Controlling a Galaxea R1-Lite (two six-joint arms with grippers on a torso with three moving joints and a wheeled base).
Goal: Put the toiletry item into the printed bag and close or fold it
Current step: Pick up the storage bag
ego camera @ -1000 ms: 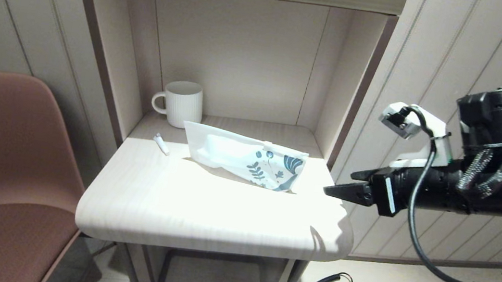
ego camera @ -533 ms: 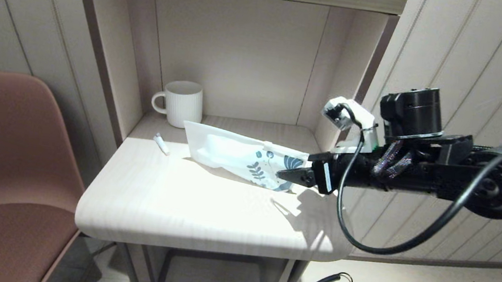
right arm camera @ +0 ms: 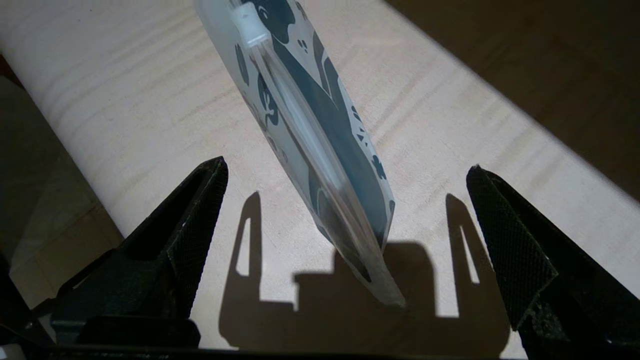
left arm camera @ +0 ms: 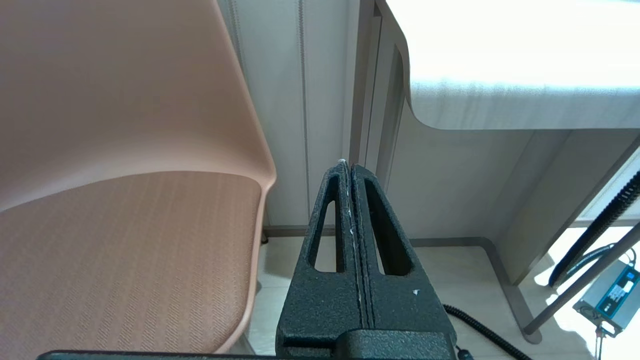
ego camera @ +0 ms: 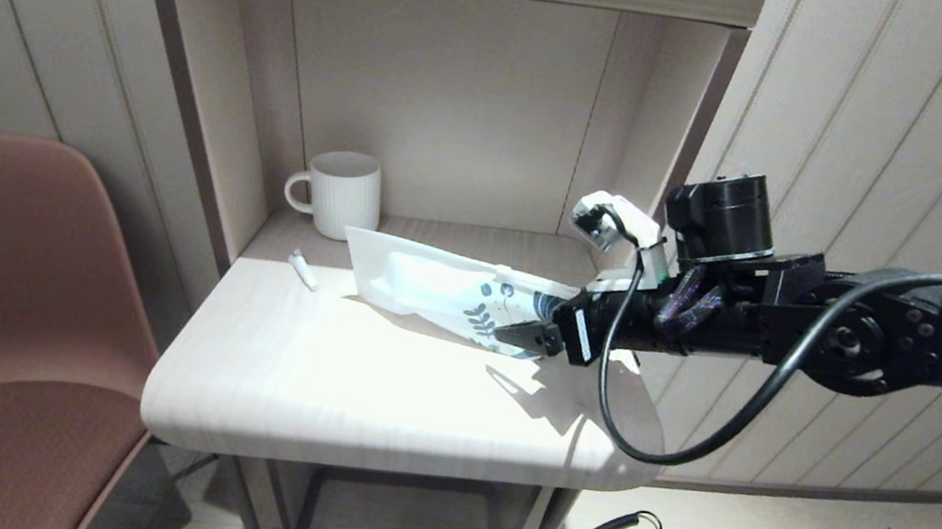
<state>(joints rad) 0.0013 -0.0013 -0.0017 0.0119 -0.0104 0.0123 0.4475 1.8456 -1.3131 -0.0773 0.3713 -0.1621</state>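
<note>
Reaching in level from the table's right edge, the right gripper (ego camera: pixel 522 335) is standing at the printed end of the printed bag (ego camera: pixel 453 293), its fingers (right arm camera: pixel 195 210) spread wide and holding nothing, with the bag's blue-patterned corner lying in the gap between them and touching neither. Taking the bag as the landmark: it is lying on the table (ego camera: pixel 380 398) with its plain translucent end pointing toward the white mug (ego camera: pixel 341 194) behind it, and the toiletry item (ego camera: pixel 304 270), a tiny white tube, is lying just beyond that plain end, well apart from the gripper. The slider (right arm camera: pixel 246 22) is sitting on the zip track further along the bag from the gripper. The left gripper (left arm camera: pixel 350 210) is hanging parked below the table beside the chair (left arm camera: pixel 125 175), fingers pressed together and empty. The step in hand appears to be taking hold of the bag; the next move is probably calling for a close on that corner.
</note>
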